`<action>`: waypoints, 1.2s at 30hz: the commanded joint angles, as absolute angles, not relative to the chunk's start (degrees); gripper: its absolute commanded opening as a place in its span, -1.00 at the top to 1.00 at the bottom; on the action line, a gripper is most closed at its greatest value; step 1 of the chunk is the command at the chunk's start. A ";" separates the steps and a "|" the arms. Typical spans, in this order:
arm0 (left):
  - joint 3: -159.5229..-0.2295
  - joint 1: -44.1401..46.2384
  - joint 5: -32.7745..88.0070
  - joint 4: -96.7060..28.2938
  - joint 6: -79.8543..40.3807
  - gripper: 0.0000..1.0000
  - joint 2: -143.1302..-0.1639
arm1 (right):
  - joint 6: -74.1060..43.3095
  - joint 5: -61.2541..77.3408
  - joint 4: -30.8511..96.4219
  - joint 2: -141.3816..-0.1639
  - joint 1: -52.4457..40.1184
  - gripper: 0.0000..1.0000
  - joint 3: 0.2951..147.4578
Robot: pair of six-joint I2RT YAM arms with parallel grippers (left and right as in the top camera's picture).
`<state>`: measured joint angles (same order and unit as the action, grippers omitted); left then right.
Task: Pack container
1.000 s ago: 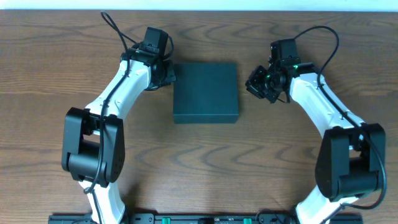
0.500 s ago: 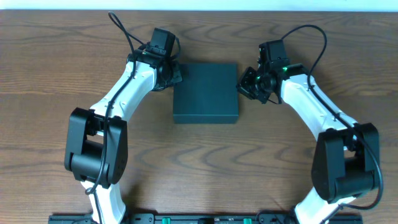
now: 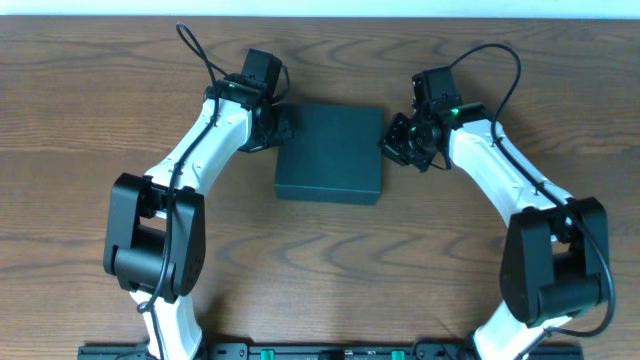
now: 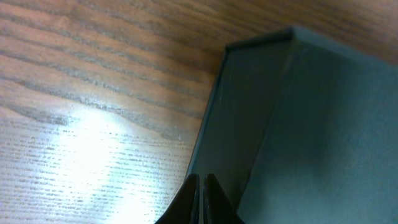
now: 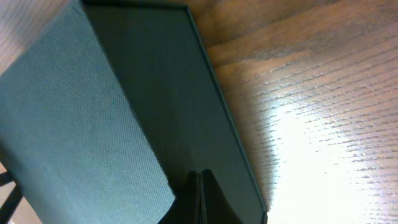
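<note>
The container (image 3: 330, 152), a dark teal-green rectangular box with its lid down, lies at the middle of the wooden table, turned slightly askew. My left gripper (image 3: 281, 126) is shut and empty, its tips against the box's upper left side wall; in the left wrist view the closed fingers (image 4: 203, 186) meet the wall of the container (image 4: 311, 124). My right gripper (image 3: 392, 143) is shut and empty, its tips against the box's right side wall; in the right wrist view the closed fingers (image 5: 200, 183) touch the container (image 5: 124, 112).
Bare wood-grain table (image 3: 330, 260) surrounds the box on all sides. A pale wall strip runs along the far edge (image 3: 320, 8). The arm bases stand at the near edge.
Both grippers have moved inward from either side and now touch the box. The box has turned slightly and shifted a little toward the near edge.
</note>
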<state>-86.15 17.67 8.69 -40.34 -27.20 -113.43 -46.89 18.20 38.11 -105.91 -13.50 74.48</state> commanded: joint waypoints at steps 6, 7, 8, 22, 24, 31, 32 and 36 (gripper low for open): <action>-86.39 18.04 11.55 -42.74 -28.82 0.88 -113.14 | -46.39 19.31 36.77 -105.38 -13.30 0.97 75.00; -86.39 18.04 12.10 -42.72 -28.82 0.89 -113.14 | -46.41 19.31 36.73 -105.38 -13.32 0.97 75.00; -86.39 18.04 12.01 -42.68 -28.80 0.88 -113.14 | -46.41 19.31 36.73 -105.38 -13.32 0.97 75.00; -87.59 13.45 5.04 -42.15 -25.15 0.88 -111.26 | -39.72 14.96 37.10 -102.41 -8.08 0.97 75.68; -88.66 11.68 4.38 -42.15 -23.83 0.88 -110.04 | -38.28 14.98 37.04 -100.73 -6.48 0.97 75.79; -94.83 9.04 4.49 -45.76 -5.23 0.89 -103.92 | -21.21 14.96 40.49 -92.92 -4.47 0.96 76.84; -96.44 9.19 4.45 -48.07 -1.30 0.88 -102.59 | -18.35 14.96 42.68 -91.42 -4.49 0.97 77.67; -102.08 9.47 4.32 -58.35 3.70 0.89 -97.86 | -12.51 11.60 52.64 -85.10 -4.56 0.97 82.11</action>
